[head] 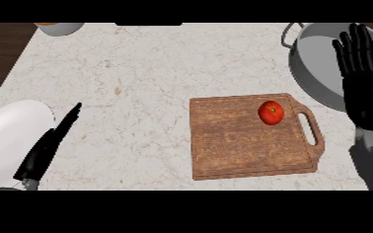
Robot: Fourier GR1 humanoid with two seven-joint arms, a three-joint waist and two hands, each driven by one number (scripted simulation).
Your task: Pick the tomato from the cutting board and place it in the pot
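Marble counter [146,79], pot [315,74] cut off at right behind open right robot hand [357,74], tomato [271,112] on cutting board [241,143].

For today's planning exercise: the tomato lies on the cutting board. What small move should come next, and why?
Probably bring the right hand down and left to the tomato. The hand is open over the pot and holds nothing, while the tomato lies untouched on the cutting board.

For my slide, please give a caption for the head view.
Small red tomato on brown wooden cutting board, grey metal pot beside it, right hand open over the pot.
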